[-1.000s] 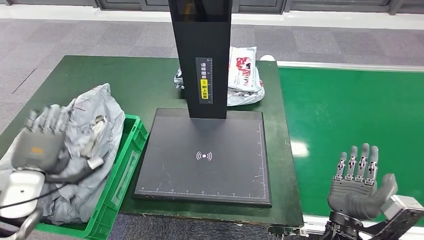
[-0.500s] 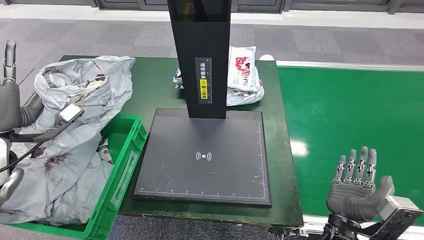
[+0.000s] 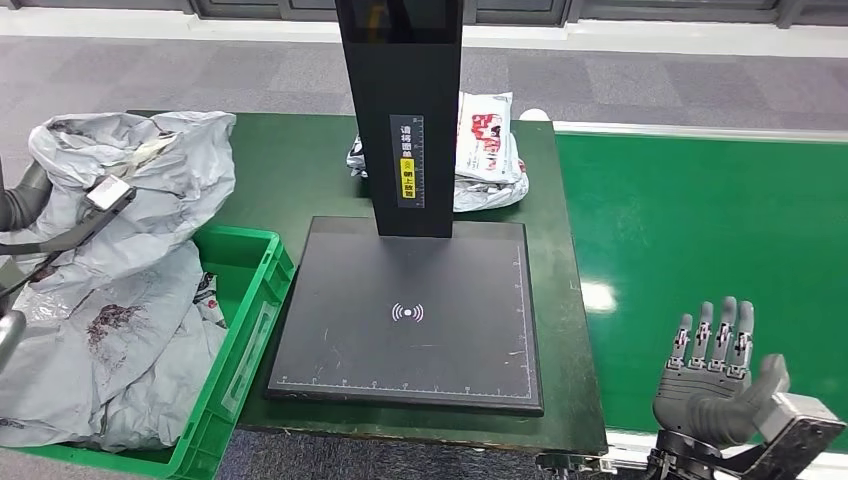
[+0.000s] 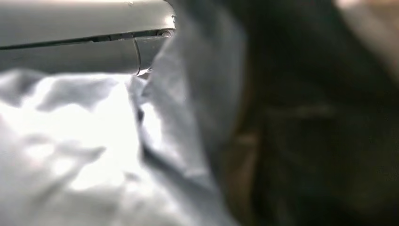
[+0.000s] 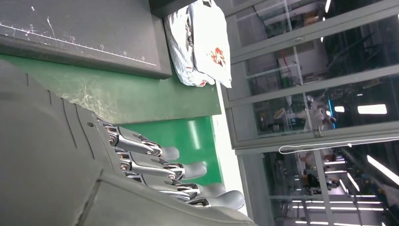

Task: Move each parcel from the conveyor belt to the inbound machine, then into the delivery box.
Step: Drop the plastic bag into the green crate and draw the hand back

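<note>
Right hand (image 3: 712, 375), head view: we log it with fingers spread, holding nothing, over the green conveyor belt (image 3: 700, 220). Grey parcel (image 3: 120, 250) hangs above the green delivery box (image 3: 245, 330); white parcels (image 3: 487, 150) lie behind the inbound machine (image 3: 410, 310). Left wrist view: grey parcel (image 4: 94, 141) pressed close; left hand's state we cannot tell. Right wrist view: fingers (image 5: 141, 155) extended, apart.

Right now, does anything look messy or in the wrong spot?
Yes. The big grey parcel is crumpled and spills over the green delivery box, hanging past its rim instead of lying inside. It also has dark smudges. The white parcels sit in a heap behind the black post.
</note>
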Robot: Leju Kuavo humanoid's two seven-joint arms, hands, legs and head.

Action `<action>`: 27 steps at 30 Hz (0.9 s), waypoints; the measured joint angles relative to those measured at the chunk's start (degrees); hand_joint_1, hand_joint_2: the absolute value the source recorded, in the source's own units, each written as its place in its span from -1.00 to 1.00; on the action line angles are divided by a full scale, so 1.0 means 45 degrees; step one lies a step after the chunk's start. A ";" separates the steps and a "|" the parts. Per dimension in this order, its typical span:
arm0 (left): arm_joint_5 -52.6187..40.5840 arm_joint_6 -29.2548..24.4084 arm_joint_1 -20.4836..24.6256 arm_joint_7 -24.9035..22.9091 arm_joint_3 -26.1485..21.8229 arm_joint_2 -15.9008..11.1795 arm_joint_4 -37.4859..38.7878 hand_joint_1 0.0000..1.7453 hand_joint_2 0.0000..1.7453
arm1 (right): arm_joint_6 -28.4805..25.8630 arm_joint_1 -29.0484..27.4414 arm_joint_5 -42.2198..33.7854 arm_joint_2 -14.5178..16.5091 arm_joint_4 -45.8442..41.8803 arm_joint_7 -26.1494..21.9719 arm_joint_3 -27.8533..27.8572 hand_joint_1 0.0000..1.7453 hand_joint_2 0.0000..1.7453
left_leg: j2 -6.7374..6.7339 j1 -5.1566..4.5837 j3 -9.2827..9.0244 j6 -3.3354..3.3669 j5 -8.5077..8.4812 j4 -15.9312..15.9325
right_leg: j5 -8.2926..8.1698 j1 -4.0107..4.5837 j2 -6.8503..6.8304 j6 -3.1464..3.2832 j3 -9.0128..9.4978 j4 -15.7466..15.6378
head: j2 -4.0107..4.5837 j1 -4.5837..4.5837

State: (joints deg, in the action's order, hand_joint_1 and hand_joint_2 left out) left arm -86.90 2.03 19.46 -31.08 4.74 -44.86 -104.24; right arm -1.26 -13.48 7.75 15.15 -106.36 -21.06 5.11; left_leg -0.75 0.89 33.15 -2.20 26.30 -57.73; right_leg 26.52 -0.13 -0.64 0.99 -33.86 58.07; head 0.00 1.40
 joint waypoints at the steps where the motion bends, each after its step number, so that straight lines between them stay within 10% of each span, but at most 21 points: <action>1: 0.0000 0.0932 0.0003 0.0650 -0.0073 -0.0067 0.0095 -1.00 -1.00 | -0.0005 0.0001 -0.0045 0.0000 0.0000 0.0002 0.0000 -1.00 -1.00 | 0.0001 0.0000 0.0000 0.0000 0.0000 0.0001 | 0.0001 0.0000 0.0000 0.0001 0.0002 0.0000 | 0.0000 0.0000; 5: 0.0062 0.4170 -0.0707 0.5084 -0.0532 -0.0542 0.0390 -1.00 1.00 | 0.0145 0.0026 -0.0381 -0.0004 0.0007 -0.0025 0.0010 -1.00 -1.00 | -0.0037 0.0002 0.0004 -0.0008 0.0006 0.0006 | 0.0001 0.0003 0.0033 0.0004 0.0001 0.0005 | 0.0000 -0.0001; 10: 0.3505 0.7107 -0.5048 1.2132 -0.4069 -0.1962 -0.1482 -1.00 1.00 | 0.0443 0.0329 -0.0725 -0.0116 0.0395 -0.0070 0.0081 -1.00 -1.00 | -0.0215 0.0025 -0.0029 -0.0043 0.0061 0.0002 | -0.0001 0.0023 0.0210 0.0021 -0.0038 0.0020 | 0.0000 -0.0001; 13: 0.8092 0.9475 -0.6816 1.3898 -0.6900 -0.3429 -0.2937 -1.00 1.00 | 0.0437 0.0541 -0.1078 -0.0307 0.0585 0.0057 0.0125 -1.00 -1.00 | -0.0095 0.0047 0.0020 -0.0032 0.0062 -0.0018 | 0.0030 0.0048 0.0102 0.0017 -0.0051 0.0011 | 0.0000 -0.0004; 19: 1.8191 1.0229 -0.7481 1.2020 -0.9266 -0.7738 -0.3984 -1.00 1.00 | 0.0203 0.0840 -0.1462 -0.0648 0.0743 0.0286 0.0127 -1.00 -1.00 | 0.0121 0.0052 0.0029 -0.0015 0.0050 -0.0028 | 0.0073 0.0050 -0.0119 0.0009 0.0040 0.0003 | 0.0000 -0.0002; 27: 2.2041 0.9734 -0.9218 1.0807 -1.0470 -1.2604 -0.2913 -1.00 1.00 | 0.0018 0.0792 -0.1528 -0.0732 0.0799 0.0313 0.0130 -1.00 -1.00 | 0.0125 0.0057 0.0008 -0.0026 0.0016 -0.0029 | 0.0041 0.0053 -0.0119 0.0028 0.0062 0.0004 | 0.0000 0.0000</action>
State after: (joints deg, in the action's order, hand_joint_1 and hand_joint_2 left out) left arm 12.28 45.83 -22.03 17.55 -42.38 -101.58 -117.35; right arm -1.17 -9.92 0.87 11.85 -102.76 -19.65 5.70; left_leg -0.19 1.15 33.19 -2.31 26.37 -57.86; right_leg 26.71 0.11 -1.18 1.11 -33.58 58.09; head 0.00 1.40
